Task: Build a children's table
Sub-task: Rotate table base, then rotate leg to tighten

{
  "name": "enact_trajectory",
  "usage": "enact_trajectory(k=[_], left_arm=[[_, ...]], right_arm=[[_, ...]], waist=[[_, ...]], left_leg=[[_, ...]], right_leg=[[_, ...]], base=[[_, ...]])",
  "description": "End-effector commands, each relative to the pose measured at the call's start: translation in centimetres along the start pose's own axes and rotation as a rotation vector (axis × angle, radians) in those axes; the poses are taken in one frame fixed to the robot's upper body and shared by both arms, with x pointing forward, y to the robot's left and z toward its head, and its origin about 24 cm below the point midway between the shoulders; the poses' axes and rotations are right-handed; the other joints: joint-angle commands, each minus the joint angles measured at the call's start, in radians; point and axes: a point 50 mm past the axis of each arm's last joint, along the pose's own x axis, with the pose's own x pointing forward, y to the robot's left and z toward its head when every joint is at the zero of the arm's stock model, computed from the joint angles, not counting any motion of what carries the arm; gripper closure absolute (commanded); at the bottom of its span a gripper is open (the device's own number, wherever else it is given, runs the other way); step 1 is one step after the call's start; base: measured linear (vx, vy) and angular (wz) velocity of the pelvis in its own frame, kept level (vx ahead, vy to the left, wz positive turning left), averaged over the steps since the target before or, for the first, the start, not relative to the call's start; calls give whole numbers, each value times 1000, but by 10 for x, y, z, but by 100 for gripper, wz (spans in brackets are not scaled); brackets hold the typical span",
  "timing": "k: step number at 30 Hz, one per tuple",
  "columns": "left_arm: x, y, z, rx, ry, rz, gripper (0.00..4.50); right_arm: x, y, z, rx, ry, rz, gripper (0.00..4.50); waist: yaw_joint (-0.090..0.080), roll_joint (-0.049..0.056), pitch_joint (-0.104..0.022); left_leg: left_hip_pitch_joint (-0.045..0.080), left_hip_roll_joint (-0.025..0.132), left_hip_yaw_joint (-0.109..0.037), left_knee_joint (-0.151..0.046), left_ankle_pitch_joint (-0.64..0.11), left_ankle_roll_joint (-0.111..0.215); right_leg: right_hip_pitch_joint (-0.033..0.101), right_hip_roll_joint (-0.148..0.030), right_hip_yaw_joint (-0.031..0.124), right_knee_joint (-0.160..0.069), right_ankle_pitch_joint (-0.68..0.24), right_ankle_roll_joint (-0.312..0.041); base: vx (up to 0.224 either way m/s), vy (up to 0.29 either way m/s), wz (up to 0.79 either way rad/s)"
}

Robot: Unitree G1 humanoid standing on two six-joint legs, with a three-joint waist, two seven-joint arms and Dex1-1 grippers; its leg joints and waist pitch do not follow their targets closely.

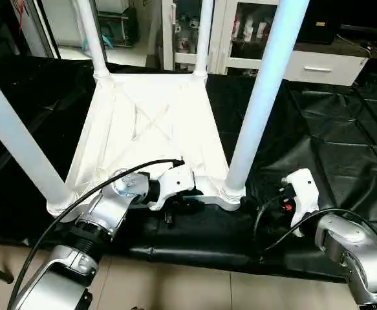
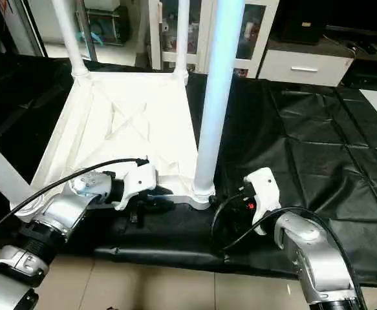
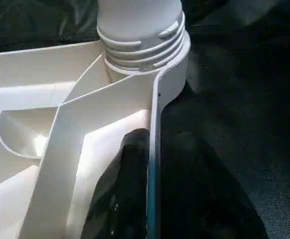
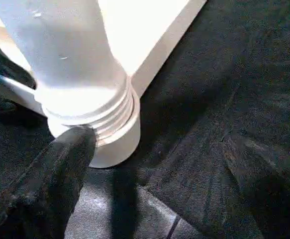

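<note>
Astride tabletop (image 1: 143, 123) rim, left jaws.

Two silver forearms, rounded and glossy, each ending in a white moulded wrist housing: left tool (image 1: 175, 208) with black fingers under a white shell, right tool (image 2: 243, 208) on a white casing with a small red mark on its dark inner side. Black cable looping from behind the left forearm (image 1: 104, 213) to the white wrist shell, a second black cable curling beside the right forearm (image 1: 350, 242). Ribbed black collar between silver segments low on the left arm; matte black rounded fingers (image 4: 55, 184) at the tips.
</note>
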Motion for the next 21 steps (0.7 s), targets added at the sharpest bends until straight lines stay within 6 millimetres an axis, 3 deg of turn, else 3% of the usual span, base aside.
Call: enact_trajectory(k=[1, 15, 21], left_arm=[[0, 0, -5, -15, 34, -6, 338], [-17, 6, -15, -85, 96, -36, 338], [-15, 5, -14, -84, 106, -77, 338]], right_arm=[[1, 4, 10, -20, -27, 37, 0], [-5, 11, 9, -28, -23, 144, 0], [-6, 11, 9, -29, -22, 144, 0]], waist=[[2, -16, -49], [6, -15, -49], [6, -13, -51]], left_leg=[[5, 71, -30, -68, -107, 67], [6, 70, -31, -68, -96, 66], [6, 70, -31, -67, -89, 62]], right_leg=[[47, -85, 50, -66, -76, -229], [45, -85, 50, -63, -76, -225], [47, -85, 50, -60, -44, -236]], base=[[0, 0, 0], [0, 0, 0], [0, 0, 0]])
